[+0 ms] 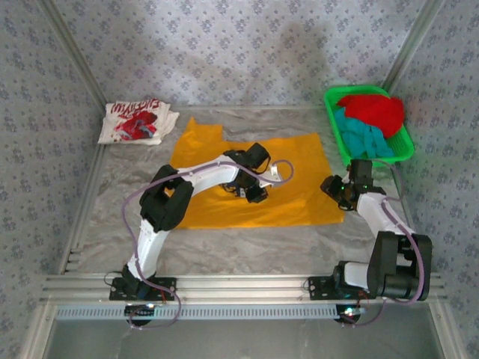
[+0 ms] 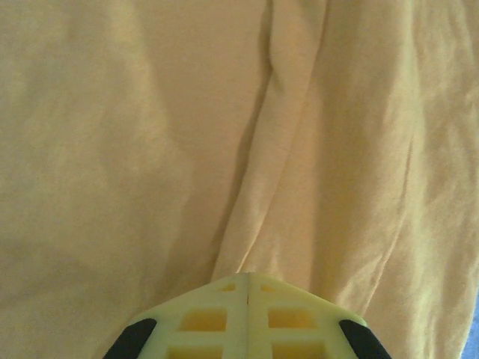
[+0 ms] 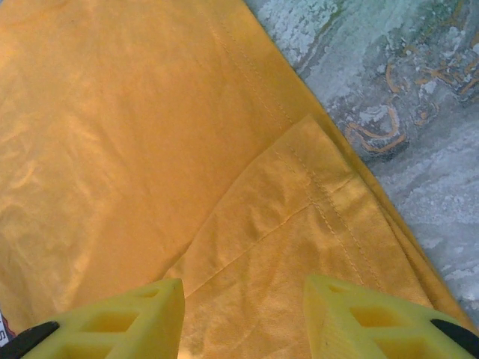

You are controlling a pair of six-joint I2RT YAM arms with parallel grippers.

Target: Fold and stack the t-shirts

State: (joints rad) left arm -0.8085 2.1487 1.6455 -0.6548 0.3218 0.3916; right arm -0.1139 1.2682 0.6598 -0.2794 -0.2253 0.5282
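Left end effector is clamped shut, pinching a raised ridge of the yellow t-shirt, which lies spread out mid-bench. Right end effector is open, sitting over that shirt's folded-over right corner. White t-shirt lies folded at the far left.

Yellow-orange t-shirt with a printed graphic, hem stitching in the same colour. White t-shirt with a red graphic and red lettering. Bright green basket with a red t-shirt and a teal t-shirt inside. Grey table, marbled with pale and brownish veins. Pale blue-grey walls in a small repeating flower print. Pale yellow on the left gripper and right gripper, black at the outer edges. White and black arms, lilac cables, silver rails.
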